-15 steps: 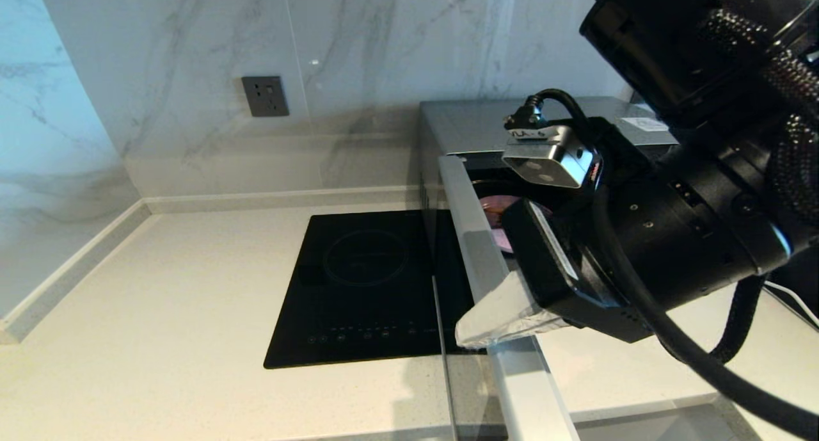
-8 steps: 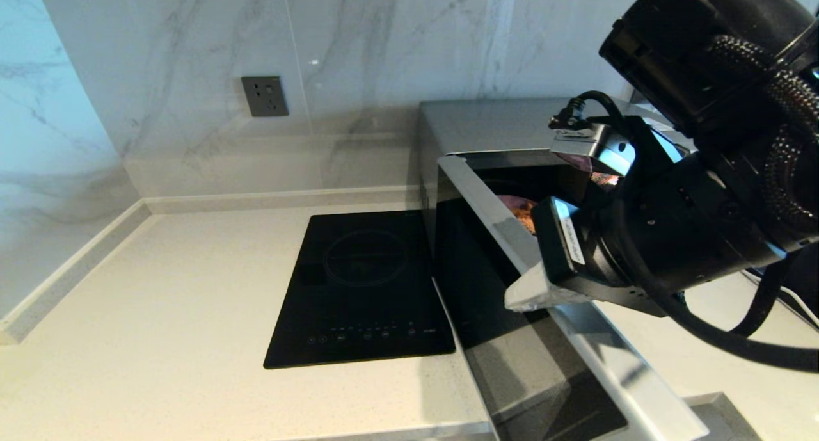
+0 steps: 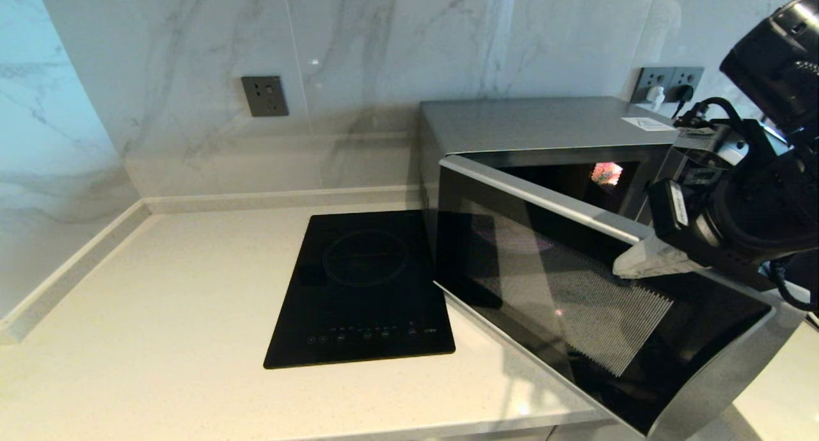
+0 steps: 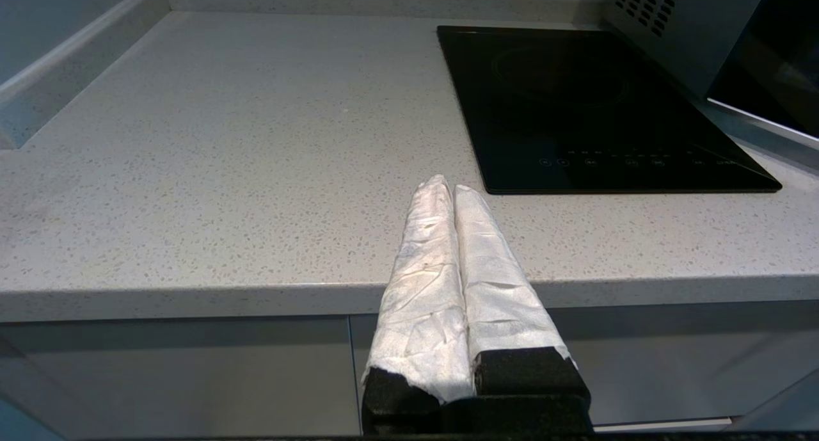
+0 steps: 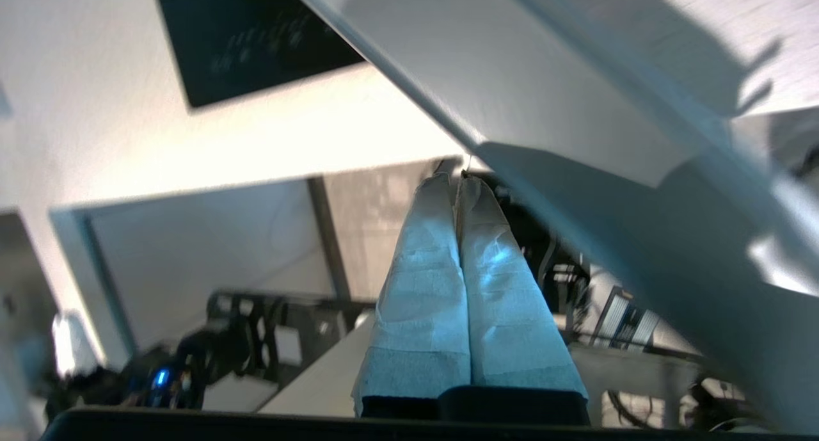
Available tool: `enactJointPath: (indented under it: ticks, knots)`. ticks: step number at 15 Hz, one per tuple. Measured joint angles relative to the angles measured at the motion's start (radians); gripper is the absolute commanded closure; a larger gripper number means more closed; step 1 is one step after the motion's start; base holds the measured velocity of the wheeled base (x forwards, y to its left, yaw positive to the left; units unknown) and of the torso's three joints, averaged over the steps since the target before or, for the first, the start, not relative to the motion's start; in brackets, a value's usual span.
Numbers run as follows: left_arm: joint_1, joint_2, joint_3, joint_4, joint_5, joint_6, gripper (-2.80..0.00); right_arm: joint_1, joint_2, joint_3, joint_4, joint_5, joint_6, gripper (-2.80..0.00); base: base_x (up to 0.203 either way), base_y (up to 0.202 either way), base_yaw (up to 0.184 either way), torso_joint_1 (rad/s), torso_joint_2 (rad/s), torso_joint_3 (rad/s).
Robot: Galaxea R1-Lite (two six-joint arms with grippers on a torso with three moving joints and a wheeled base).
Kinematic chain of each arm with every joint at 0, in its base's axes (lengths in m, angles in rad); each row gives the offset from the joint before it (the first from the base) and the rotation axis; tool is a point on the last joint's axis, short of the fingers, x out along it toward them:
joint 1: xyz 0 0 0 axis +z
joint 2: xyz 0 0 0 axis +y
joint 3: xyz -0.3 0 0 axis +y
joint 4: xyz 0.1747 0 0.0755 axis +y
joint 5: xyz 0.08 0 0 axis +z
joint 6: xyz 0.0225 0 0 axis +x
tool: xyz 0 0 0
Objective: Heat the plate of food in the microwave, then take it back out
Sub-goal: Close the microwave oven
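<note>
Right tool (image 3: 630, 265), clenched empty, is pushing the microwave (image 3: 544, 124) door at right; heating and retrieval are pending; left tool (image 4: 448, 188) clenched.

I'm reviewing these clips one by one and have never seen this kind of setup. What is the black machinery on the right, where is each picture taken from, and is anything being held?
This is a two-armed robot at a kitchen counter. The head view looks down from a camera on its head. The black bulk at the right is its right arm, and the white-wrapped tip is the right gripper, whose fingers are pressed together and empty. It sits against the top edge of the microwave door, which stands partly open.

The other two pictures come from cameras on the wrists, looking along the fingers. The left gripper, also shut and empty, is parked just off the counter's front edge.

A flat black cooktop is set into the counter beside the microwave. The plate of food is not visible now, so I cannot tell whether it is inside.
</note>
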Motion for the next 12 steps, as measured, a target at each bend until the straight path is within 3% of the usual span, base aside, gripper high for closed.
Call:
enactJointPath:
  ticks: [6,12]
  knots:
    - [0.000,0.000,0.000,0.000,0.000,0.000,0.00,-0.215,-0.022,0.052,-0.119,0.000,-0.064,0.00,0.000,0.000,0.000,0.000,0.00,0.000]
    - [0.000,0.000,0.000,0.000,0.000,0.000,0.00,-0.318,0.065,0.038,-0.272,-0.012,-0.069,0.00,0.000,0.000,0.000,0.000,0.00,0.000]
